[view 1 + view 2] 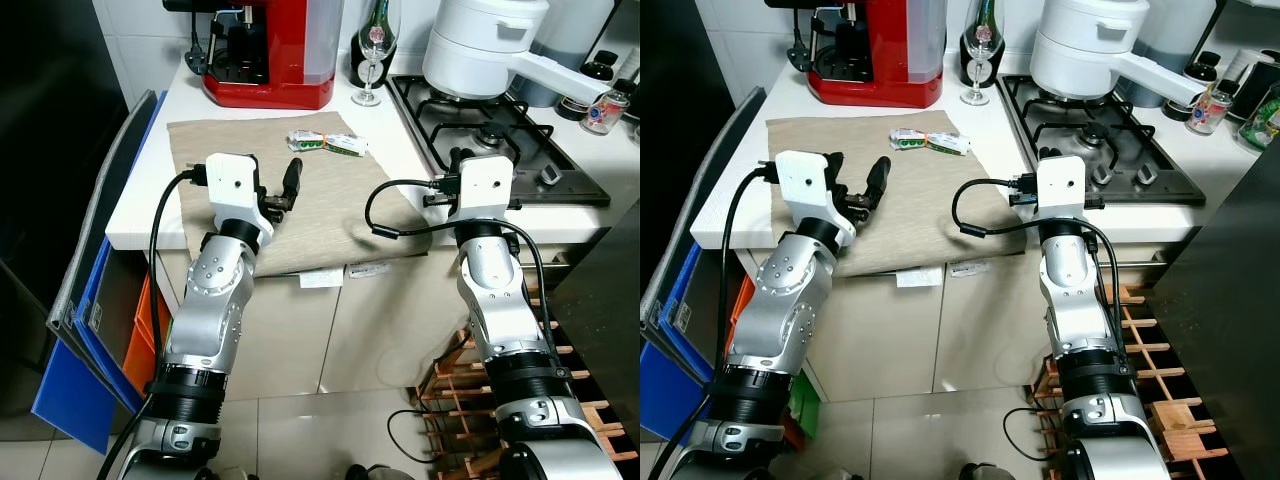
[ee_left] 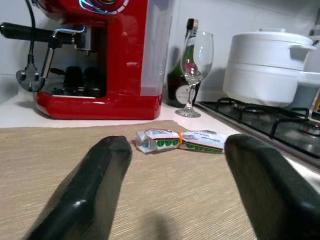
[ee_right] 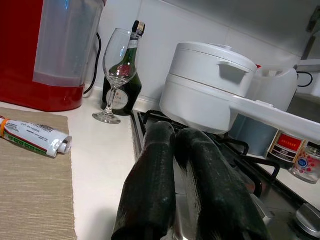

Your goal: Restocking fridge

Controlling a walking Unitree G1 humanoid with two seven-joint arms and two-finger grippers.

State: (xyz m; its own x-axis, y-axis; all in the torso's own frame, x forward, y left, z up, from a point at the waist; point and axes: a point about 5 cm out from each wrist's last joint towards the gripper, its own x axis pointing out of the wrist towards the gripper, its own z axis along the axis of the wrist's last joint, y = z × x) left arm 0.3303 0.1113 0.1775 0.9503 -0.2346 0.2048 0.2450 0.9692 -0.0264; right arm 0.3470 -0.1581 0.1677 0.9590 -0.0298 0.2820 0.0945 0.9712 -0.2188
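Note:
A white and green packet [image 1: 327, 143], bound with an orange band, lies at the far end of the beige placemat [image 1: 310, 215] on the white counter. My left gripper [image 1: 278, 186] hovers low over the mat, a short way in front of the packet [image 2: 180, 140], pointing at it. Its fingers [image 2: 95, 185] stand open with nothing between them. My right gripper [image 3: 175, 134] is shut and holds nothing. It hangs over the counter at the left edge of the gas hob [image 1: 500, 135], to the right of the packet [image 3: 32, 136].
A red coffee machine [image 1: 270, 50], a wine glass [image 1: 370, 55] and a dark bottle [image 3: 126, 75] stand at the back of the counter. A white pot [image 1: 480, 45] sits on the hob. Blue boards [image 1: 90, 320] lean at the left, and a wooden rack [image 1: 565, 400] sits on the floor at the right.

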